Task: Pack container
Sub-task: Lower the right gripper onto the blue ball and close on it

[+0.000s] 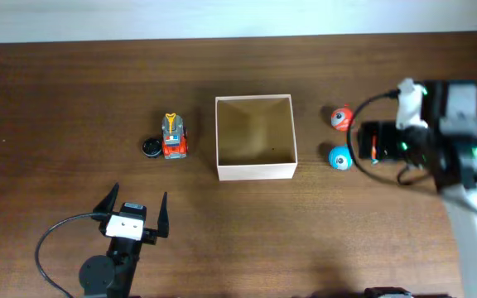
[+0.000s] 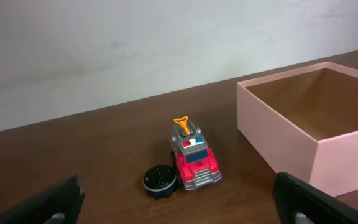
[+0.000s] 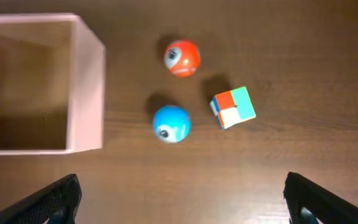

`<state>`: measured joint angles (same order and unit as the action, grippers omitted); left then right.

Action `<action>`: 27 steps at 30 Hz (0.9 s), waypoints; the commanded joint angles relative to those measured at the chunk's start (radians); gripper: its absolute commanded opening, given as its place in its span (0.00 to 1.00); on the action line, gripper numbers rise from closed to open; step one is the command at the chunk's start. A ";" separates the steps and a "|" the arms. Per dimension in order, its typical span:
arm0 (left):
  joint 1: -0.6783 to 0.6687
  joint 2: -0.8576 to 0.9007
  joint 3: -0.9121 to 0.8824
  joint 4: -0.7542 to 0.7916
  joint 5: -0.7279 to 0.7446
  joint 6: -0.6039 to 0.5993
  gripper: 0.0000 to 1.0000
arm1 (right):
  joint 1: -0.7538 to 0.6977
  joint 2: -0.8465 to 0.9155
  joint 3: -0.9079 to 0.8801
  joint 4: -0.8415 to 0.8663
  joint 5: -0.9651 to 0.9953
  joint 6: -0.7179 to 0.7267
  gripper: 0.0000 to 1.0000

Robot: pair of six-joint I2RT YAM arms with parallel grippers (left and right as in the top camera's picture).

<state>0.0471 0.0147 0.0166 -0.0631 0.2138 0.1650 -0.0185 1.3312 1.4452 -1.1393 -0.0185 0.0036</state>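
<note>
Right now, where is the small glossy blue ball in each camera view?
Overhead: blue ball right of centre, just right of the square white-walled cardboard container, below the red ball.
Left wrist: not in it.
Right wrist: centre, right of the container.
Shared landmark: the container, in all three.

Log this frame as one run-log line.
container: empty | left gripper: open, facing toy truck, black disc | right gripper: open, over red ball, blue ball, cube | nothing packed yet
</note>
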 commanded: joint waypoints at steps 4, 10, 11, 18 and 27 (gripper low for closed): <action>-0.003 -0.007 -0.007 0.002 0.015 0.009 0.99 | 0.006 0.254 0.016 0.039 0.011 0.049 0.99; -0.003 -0.007 -0.007 0.002 0.015 0.009 0.99 | 0.006 0.475 0.016 0.138 -0.103 0.083 0.99; -0.003 -0.007 -0.007 0.002 0.015 0.009 0.99 | 0.006 0.499 0.016 0.148 -0.109 0.084 0.99; -0.003 -0.007 -0.007 0.002 0.015 0.009 0.99 | 0.012 0.575 0.015 0.133 -0.109 0.095 0.99; -0.003 -0.007 -0.007 0.002 0.015 0.009 0.99 | 0.052 0.578 -0.002 0.083 -0.101 0.095 0.97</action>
<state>0.0471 0.0147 0.0166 -0.0631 0.2138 0.1650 0.0135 1.8957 1.4490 -1.0557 -0.1181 0.0925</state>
